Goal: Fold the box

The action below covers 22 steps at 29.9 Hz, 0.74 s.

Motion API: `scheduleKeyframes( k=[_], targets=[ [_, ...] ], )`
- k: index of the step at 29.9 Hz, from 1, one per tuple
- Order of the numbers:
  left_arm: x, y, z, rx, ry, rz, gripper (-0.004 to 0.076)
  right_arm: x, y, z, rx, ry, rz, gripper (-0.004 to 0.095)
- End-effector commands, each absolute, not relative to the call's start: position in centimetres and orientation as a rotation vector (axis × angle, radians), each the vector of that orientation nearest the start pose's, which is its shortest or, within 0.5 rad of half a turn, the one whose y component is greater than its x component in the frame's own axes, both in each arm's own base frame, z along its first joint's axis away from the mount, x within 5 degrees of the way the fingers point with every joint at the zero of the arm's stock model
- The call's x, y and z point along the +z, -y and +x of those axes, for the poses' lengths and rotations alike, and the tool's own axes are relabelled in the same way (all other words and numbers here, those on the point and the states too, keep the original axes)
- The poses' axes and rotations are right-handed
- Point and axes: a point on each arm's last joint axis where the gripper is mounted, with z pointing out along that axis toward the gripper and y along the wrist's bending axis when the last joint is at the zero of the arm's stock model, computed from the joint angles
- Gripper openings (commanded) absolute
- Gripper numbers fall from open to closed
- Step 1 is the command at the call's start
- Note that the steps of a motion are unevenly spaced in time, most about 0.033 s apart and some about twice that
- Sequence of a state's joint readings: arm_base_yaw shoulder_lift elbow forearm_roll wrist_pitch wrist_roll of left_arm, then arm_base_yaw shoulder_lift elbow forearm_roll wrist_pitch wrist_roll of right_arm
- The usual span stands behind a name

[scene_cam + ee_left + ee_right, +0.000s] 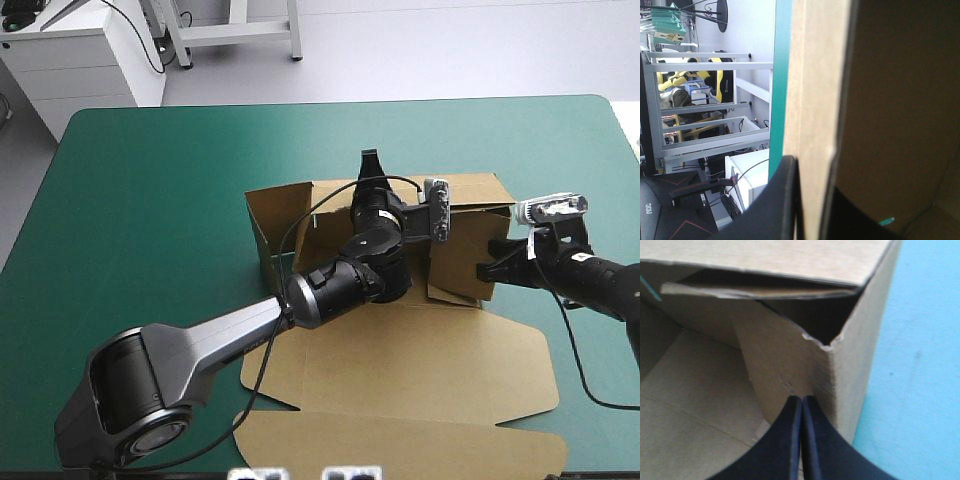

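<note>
Teal-green table (150, 180), brown box (470, 200) at its middle, walls raised, lid (400, 360) lying flat toward the near edge, left gripper (815, 205) pinching the far wall, right gripper (801, 399) all but closed, pinching the right wall near a corner

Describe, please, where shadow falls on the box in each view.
High view: even light; the box is darker inside than on its flat lid. Left wrist view: one strip of board bright, the face beside it in deep shadow. Right wrist view: the gap under the folded flap is black.
</note>
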<state>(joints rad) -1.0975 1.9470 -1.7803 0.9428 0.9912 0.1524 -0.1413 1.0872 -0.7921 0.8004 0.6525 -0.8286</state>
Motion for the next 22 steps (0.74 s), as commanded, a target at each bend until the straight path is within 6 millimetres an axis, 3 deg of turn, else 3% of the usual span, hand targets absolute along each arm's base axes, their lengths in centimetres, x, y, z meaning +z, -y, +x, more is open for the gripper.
scheduleKeyframes(
  k=[1,6,12,18,22],
  targets=[
    [34.6,35.9,24.3,0.608,-1.582,1.531,-0.0008,33.0,0.6,22.2,0.198,-2.095,-0.085,-0.0018],
    [34.6,35.8,24.3,0.611,-1.585,1.531,-0.0008,34.9,2.3,22.0,0.092,-2.091,0.064,-0.0018],
    [34.6,35.9,24.3,0.609,-1.583,1.531,-0.0008,39.6,4.4,21.4,-0.024,-2.013,0.137,-0.0018],
    [34.6,35.9,24.3,0.61,-1.582,1.533,-0.0008,44.6,4.6,20.6,-0.053,-1.919,0.113,-0.0018],
    [34.6,35.9,24.3,0.61,-1.582,1.533,-0.0008,46.1,4.4,21.2,-0.014,-1.936,0.094,-0.002]
  ],
)
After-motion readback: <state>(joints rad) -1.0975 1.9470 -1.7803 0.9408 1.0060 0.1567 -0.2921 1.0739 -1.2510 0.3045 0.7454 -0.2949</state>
